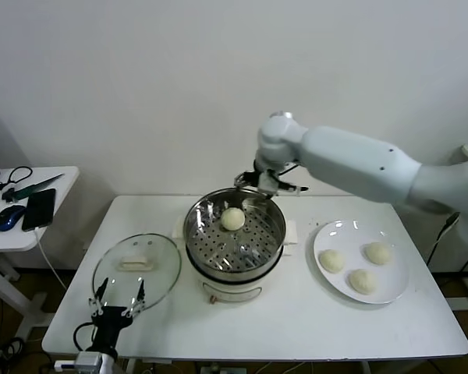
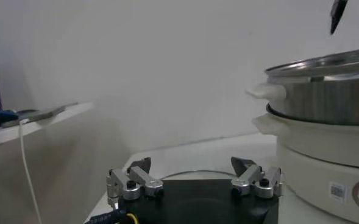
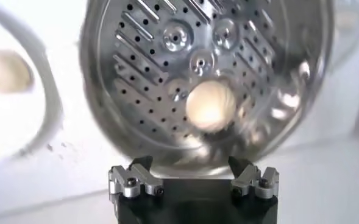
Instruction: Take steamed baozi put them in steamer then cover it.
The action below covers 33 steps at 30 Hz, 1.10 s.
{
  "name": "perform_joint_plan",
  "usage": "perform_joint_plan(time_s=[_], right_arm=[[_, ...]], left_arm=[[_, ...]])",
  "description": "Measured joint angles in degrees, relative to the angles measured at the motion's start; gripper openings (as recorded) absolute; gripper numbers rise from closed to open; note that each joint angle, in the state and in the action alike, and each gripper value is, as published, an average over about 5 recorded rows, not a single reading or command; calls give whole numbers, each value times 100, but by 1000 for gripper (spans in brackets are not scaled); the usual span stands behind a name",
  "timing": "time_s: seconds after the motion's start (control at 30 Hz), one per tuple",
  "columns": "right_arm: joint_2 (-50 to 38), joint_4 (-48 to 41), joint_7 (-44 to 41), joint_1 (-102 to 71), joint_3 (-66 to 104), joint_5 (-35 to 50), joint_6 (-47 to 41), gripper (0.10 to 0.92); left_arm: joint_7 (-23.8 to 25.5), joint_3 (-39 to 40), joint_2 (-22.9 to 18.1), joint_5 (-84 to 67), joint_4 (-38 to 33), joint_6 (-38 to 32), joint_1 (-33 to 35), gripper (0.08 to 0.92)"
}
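Bright even light; steamer point(image 3: 206, 79) glare, blurred.

I see the white surface point(image 1: 312, 327) standing against a plain white wall point(image 1: 140, 78). On its left part lies a round glass lid point(image 1: 136, 269) with a white handle on top. On its right part sits a flat white plate point(image 1: 331, 234). Off to the far left stands a smaller white side table point(image 1: 62, 175), well apart from the lid. On it I make out a dark phone point(image 1: 39, 209), a blue mouse point(image 1: 9, 217) just beside it, and scissors point(image 1: 15, 181) further back.
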Motion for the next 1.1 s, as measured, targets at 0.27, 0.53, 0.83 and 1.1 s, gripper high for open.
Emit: perform_joint_plan(time_s=[0.27,0.53,0.83,1.1], right_arm=[[-1180,270,-48,161,-526,1586,-1318,823],[-1928,219,-94,-815,-139,1957,-2000,823],[-2102,-171,-147,-2179,735,1594,-2222,823],[-1861,-726,-148,-3003,1443,1246,-2248,823]], left_arm=[[0,-20,32,-1,-23,-19,64,823],[2,-48,24,20,-51,25,50,823],[1,-54,-17,64,-27,52,11,823],[-3,-89,-28,82,6,47,50,823]])
